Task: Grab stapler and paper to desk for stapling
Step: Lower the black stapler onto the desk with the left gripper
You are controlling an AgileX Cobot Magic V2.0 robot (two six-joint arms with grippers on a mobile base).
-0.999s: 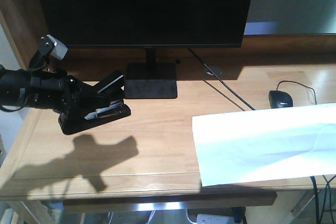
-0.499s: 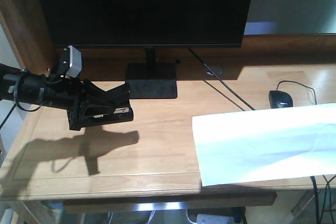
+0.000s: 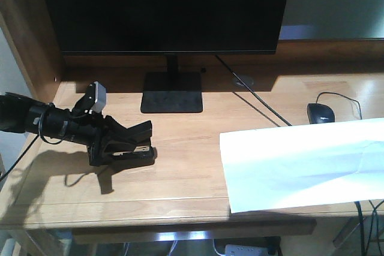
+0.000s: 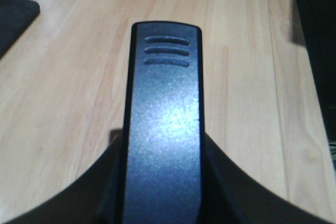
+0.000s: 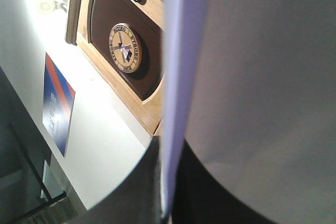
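Observation:
The black stapler [image 3: 133, 142] is at the left of the desk [image 3: 180, 178], low on or just above the wood, with its shadow right beneath it. My left gripper [image 3: 114, 142] is shut on it from the left. In the left wrist view the stapler's ribbed top [image 4: 165, 119] runs out between the two jaws of the left gripper [image 4: 163, 187]. The white paper [image 3: 306, 163] is held up in front of the desk's right front and runs off the right edge. In the right wrist view my right gripper [image 5: 168, 187] is shut on the paper's edge [image 5: 176, 77]. The right gripper is out of the front view.
A large black monitor [image 3: 168, 10] on a square base [image 3: 172, 91] stands at the back. A black mouse [image 3: 320, 113] with its cable lies just behind the paper. A cable grommet [image 3: 243, 80] sits near the back. The right wrist view shows a wooden plaque [image 5: 126, 48] on a wall.
My left arm has come down and toward the front with the stapler, and has levelled out. The stapler is now low at the desk surface. The paper has not moved.

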